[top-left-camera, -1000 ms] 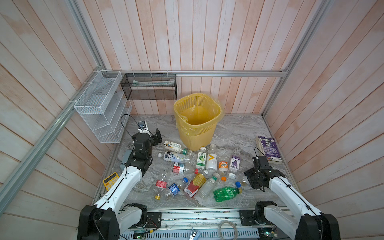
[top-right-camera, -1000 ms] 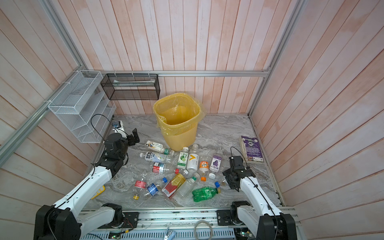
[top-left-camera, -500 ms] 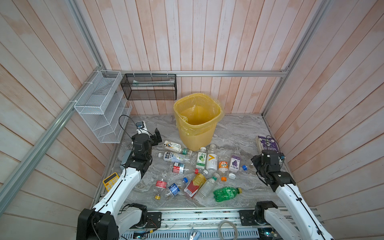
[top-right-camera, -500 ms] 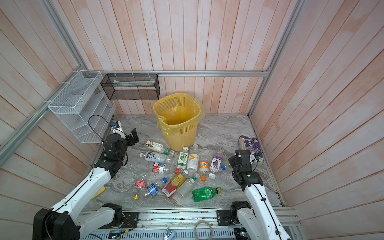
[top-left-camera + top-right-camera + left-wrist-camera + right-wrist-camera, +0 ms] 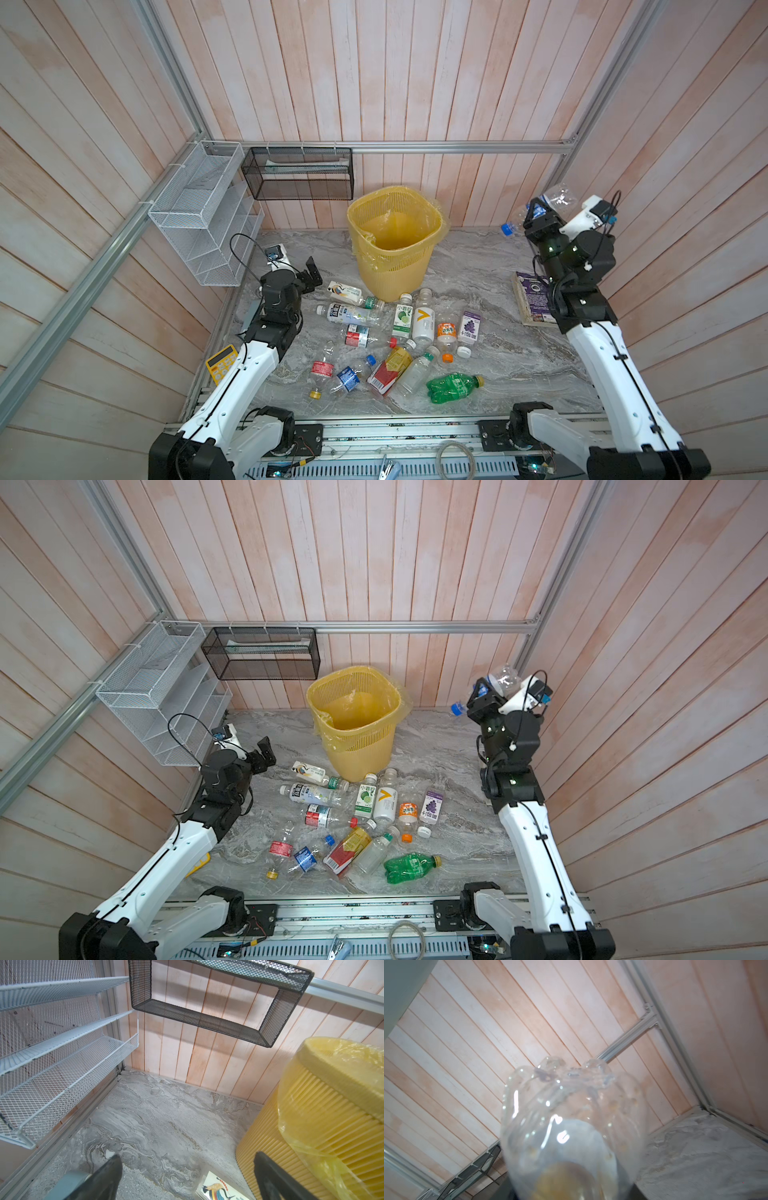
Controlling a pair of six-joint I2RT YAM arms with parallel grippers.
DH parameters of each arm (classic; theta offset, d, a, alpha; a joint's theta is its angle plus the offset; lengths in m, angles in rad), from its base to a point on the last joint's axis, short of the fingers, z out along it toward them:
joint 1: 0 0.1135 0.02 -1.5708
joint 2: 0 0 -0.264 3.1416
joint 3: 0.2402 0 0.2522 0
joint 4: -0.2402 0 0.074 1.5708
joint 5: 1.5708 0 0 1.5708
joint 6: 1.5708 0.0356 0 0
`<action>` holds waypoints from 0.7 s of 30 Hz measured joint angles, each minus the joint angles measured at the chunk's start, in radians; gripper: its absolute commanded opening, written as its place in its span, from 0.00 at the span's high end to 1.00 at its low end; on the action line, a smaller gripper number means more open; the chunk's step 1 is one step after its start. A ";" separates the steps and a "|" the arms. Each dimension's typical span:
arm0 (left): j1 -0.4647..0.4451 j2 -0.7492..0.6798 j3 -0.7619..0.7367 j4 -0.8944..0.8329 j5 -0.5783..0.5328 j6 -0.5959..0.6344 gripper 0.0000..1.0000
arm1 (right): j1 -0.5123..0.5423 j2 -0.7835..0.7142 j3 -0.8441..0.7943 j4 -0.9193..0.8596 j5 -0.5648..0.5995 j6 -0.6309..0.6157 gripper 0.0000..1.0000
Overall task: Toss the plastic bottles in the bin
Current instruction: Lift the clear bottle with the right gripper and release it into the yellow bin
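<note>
My right gripper (image 5: 537, 212) is raised high by the right wall, shut on a clear plastic bottle (image 5: 561, 197) with a blue cap (image 5: 507, 228). That bottle (image 5: 571, 1126) fills the right wrist view and hides the jaws. The yellow lattice bin (image 5: 376, 270) with its bag liner stands at the back middle, well left of the held bottle. Several plastic bottles lie on the marble floor in front of it, among them a green one (image 5: 453, 386). My left gripper (image 5: 312, 271) hovers open and empty left of the bin (image 5: 332, 1115), beside a white-labelled bottle (image 5: 348, 293).
A purple book (image 5: 534, 301) lies by the right wall under my right arm. A yellow calculator (image 5: 222, 361) sits at the left edge. A white wire rack (image 5: 203, 216) and a black mesh basket (image 5: 299, 174) hang on the walls at the back left.
My right arm has lifted the clear bottle from the floor near the green bottle, up and back along the right wall. The left arm has barely moved.
</note>
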 measured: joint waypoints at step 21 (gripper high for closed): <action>0.000 0.001 0.001 -0.180 0.027 -0.076 0.00 | 0.258 0.605 0.738 -0.439 -0.146 -0.338 0.00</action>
